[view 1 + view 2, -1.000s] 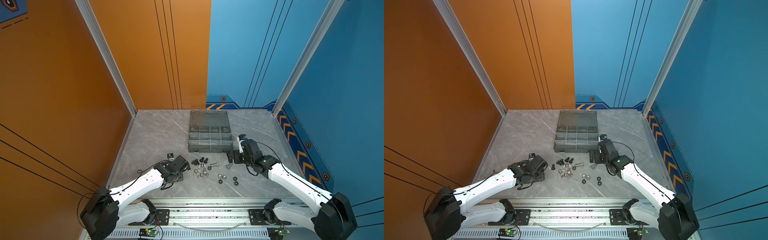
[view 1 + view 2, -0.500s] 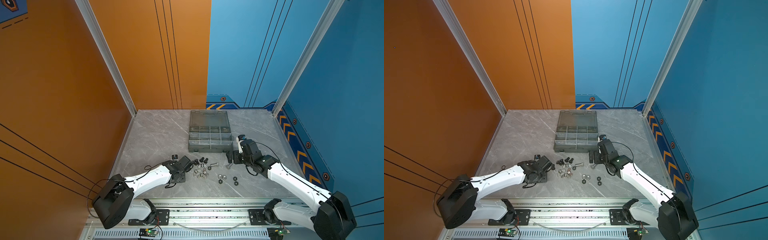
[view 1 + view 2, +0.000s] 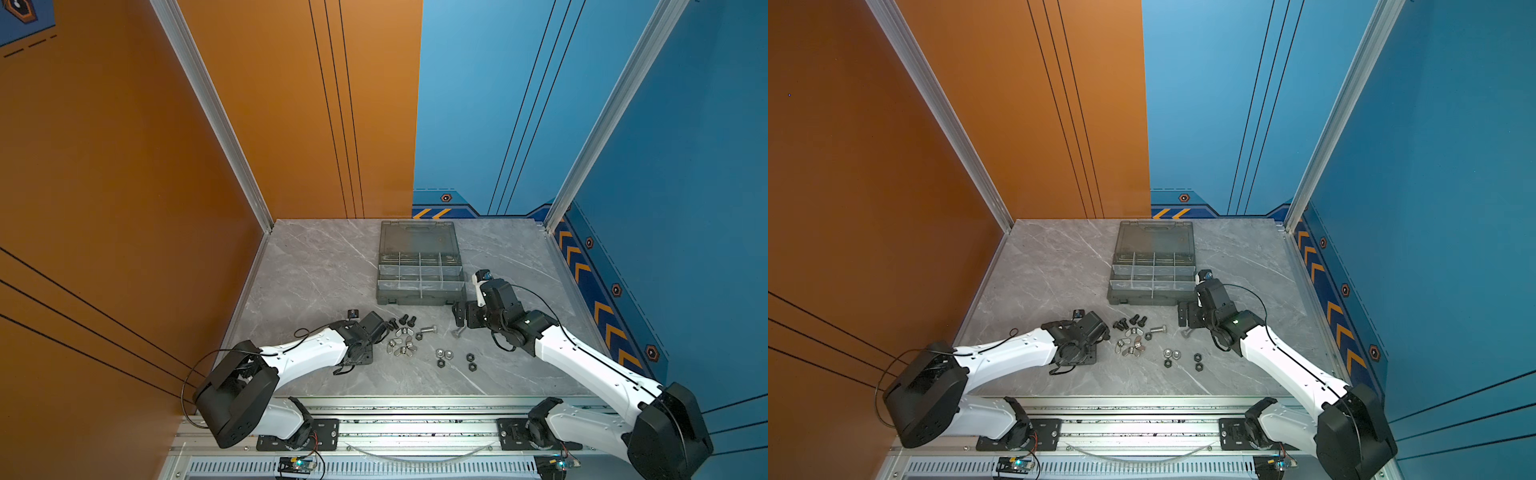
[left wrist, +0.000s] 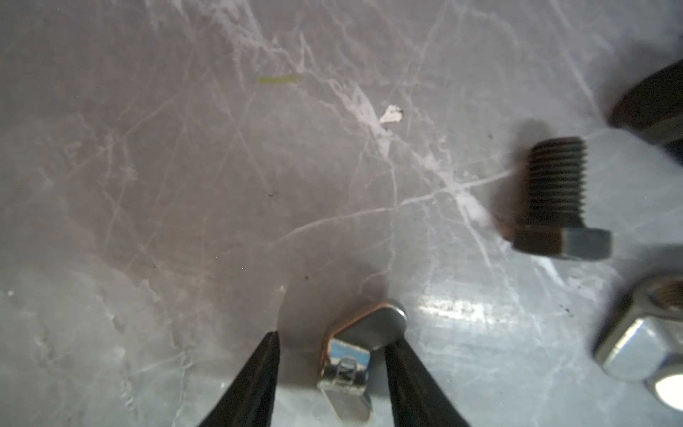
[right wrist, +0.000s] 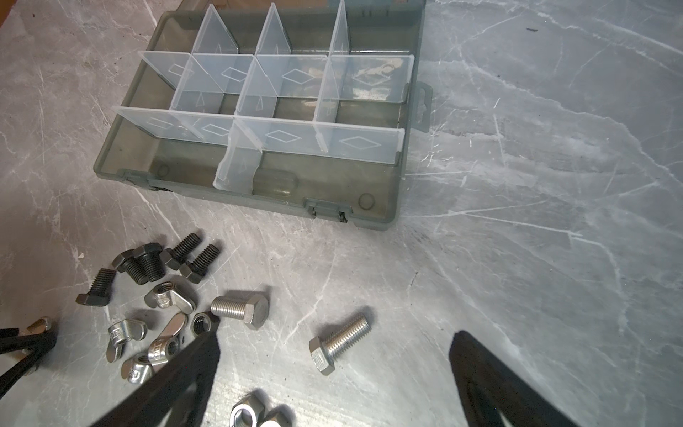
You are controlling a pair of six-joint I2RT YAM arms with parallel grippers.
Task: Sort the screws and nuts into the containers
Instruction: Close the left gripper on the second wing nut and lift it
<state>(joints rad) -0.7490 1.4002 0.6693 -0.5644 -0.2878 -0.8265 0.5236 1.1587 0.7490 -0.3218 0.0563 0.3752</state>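
In the left wrist view a silver wing nut lies on the table between my left gripper fingers. One finger touches it; the other stands a little apart. In both top views that gripper is low at the left edge of the wing nuts. My right gripper is wide open over a silver bolt. Black bolts and another silver bolt lie nearby. The open organiser case stands behind.
Two silver hex nuts and black hex nuts lie toward the front of the grey marble table. The case lid lies flat behind the compartments. Orange and blue walls enclose the table.
My left arm has dropped and reached right toward the wing nuts, and its jaws have narrowed around one. The right arm has stayed put.
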